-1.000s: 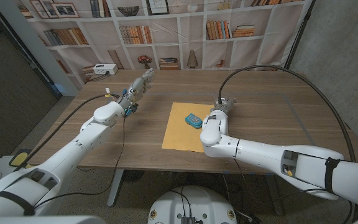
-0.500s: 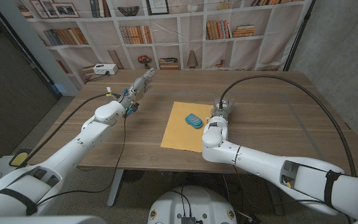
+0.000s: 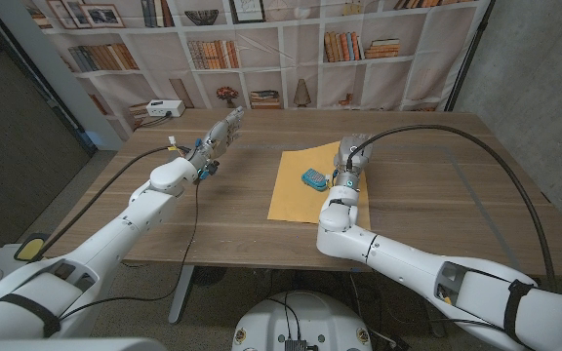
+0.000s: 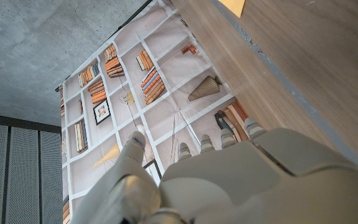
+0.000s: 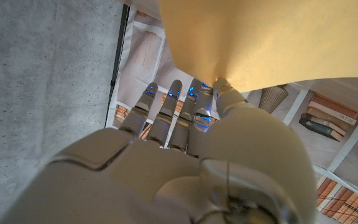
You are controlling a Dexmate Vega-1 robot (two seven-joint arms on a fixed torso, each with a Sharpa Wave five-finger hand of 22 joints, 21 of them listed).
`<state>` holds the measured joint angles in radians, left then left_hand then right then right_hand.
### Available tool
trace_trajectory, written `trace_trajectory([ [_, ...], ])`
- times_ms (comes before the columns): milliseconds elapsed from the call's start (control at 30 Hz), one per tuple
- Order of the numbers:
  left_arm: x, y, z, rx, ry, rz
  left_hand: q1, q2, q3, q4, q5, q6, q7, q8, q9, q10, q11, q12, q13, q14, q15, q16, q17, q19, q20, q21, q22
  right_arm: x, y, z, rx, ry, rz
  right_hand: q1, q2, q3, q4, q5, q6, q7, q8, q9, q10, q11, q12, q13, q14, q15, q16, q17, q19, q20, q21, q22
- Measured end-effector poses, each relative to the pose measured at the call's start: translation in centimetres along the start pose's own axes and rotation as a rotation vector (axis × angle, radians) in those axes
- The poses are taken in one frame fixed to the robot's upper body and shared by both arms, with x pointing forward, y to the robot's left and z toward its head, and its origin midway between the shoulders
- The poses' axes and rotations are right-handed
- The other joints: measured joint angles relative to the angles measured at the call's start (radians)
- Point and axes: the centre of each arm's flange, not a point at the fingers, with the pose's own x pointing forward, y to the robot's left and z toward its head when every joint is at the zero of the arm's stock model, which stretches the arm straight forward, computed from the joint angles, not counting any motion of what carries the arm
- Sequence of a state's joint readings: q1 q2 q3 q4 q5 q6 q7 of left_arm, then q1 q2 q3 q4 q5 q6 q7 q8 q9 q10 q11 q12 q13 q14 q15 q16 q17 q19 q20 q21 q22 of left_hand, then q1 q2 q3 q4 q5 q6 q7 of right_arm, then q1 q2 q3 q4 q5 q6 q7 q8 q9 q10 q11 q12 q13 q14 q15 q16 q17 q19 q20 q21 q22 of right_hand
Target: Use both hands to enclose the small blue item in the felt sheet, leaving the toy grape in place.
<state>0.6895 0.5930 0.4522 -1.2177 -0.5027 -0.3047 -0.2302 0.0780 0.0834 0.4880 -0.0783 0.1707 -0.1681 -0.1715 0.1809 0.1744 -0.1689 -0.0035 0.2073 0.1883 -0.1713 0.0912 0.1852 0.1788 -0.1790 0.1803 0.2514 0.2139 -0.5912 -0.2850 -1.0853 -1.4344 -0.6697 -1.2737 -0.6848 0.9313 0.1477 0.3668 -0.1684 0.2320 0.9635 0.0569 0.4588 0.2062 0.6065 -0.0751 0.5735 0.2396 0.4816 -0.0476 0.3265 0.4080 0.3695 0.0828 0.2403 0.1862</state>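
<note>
We see the blue item [image 3: 313, 177] lying on the felt [image 3: 291, 195] just left of our right robot hand [image 3: 347, 161], which pinches the felt's right edge. Our left robot hand [image 3: 218, 135] hangs well apart to the left, holding nothing, fingers extended.

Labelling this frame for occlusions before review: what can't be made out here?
- Toy grape: I cannot find it; if it is on the wooden table, it is too small or hidden in the head view.
- Right hand: its contact with the yellow felt sheet is hidden by its own wrist in the head view; the right wrist view suggests a pinch.
- Small blue item: too small to identify.
- Left hand: its palm side is hidden.
</note>
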Motion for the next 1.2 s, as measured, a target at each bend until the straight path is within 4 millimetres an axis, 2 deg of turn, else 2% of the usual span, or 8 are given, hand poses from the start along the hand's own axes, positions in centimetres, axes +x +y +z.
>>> trace_trajectory([
  [167, -0.1, 0.0, 0.0, 0.001, -0.001, 0.000, 0.000, 0.000, 0.000, 0.000, 0.000, 0.000, 0.000, 0.000, 0.000, 0.000, 0.000, 0.000, 0.000, 0.000, 0.000, 0.000, 0.000, 0.000, 0.000, 0.000, 0.000, -0.5, -0.5, 0.0, 0.005, -0.022, -0.047, 0.005, -0.003, 0.009, 0.003, -0.004, 0.007, 0.007, 0.000, -0.003, 0.014, -0.007, 0.004, 0.000, 0.012, 0.001, -0.006, -0.008, 0.000, 0.000, 0.000, -0.005],
  [233, -0.1, 0.0, 0.0, 0.001, -0.002, 0.001, 0.000, 0.000, 0.000, 0.000, 0.000, 0.000, 0.000, 0.000, 0.000, 0.000, 0.000, 0.000, 0.000, 0.000, 0.000, 0.000, 0.000, 0.000, 0.000, 0.000, 0.000, -0.7, -0.7, 0.1, 0.007, -0.034, -0.054, 0.005, -0.003, 0.013, 0.002, -0.004, 0.014, 0.000, 0.000, -0.004, 0.019, -0.012, 0.004, 0.000, 0.012, 0.001, -0.009, -0.009, -0.003, 0.003, -0.001, -0.005],
  [767, 0.2, -0.2, 0.1, 0.002, -0.007, -0.007, 0.000, 0.000, 0.000, 0.000, 0.000, 0.000, 0.000, 0.000, 0.000, 0.000, 0.000, 0.000, 0.000, 0.000, 0.000, 0.000, 0.000, 0.000, 0.000, 0.000, 0.000, -3.8, -2.7, 1.3, 0.009, -0.216, -0.088, 0.012, -0.011, 0.031, 0.005, -0.012, 0.027, 0.013, 0.004, -0.007, 0.023, -0.016, 0.007, 0.000, 0.011, 0.001, -0.032, -0.028, -0.011, 0.011, -0.004, -0.005],
  [1200, 0.3, -0.3, 0.3, 0.003, -0.011, -0.009, 0.000, 0.000, 0.003, 0.003, 0.000, 0.000, 0.000, 0.000, 0.000, 0.000, 0.000, 0.000, 0.000, 0.000, 0.000, 0.000, 0.000, 0.000, 0.000, 0.000, 0.000, -5.3, -3.0, 2.1, 0.040, -0.380, 0.038, 0.012, -0.019, 0.042, 0.008, -0.019, 0.030, 0.016, 0.004, -0.010, 0.015, -0.024, -0.005, 0.000, -0.011, 0.001, -0.051, -0.028, -0.011, 0.010, -0.012, -0.005],
])
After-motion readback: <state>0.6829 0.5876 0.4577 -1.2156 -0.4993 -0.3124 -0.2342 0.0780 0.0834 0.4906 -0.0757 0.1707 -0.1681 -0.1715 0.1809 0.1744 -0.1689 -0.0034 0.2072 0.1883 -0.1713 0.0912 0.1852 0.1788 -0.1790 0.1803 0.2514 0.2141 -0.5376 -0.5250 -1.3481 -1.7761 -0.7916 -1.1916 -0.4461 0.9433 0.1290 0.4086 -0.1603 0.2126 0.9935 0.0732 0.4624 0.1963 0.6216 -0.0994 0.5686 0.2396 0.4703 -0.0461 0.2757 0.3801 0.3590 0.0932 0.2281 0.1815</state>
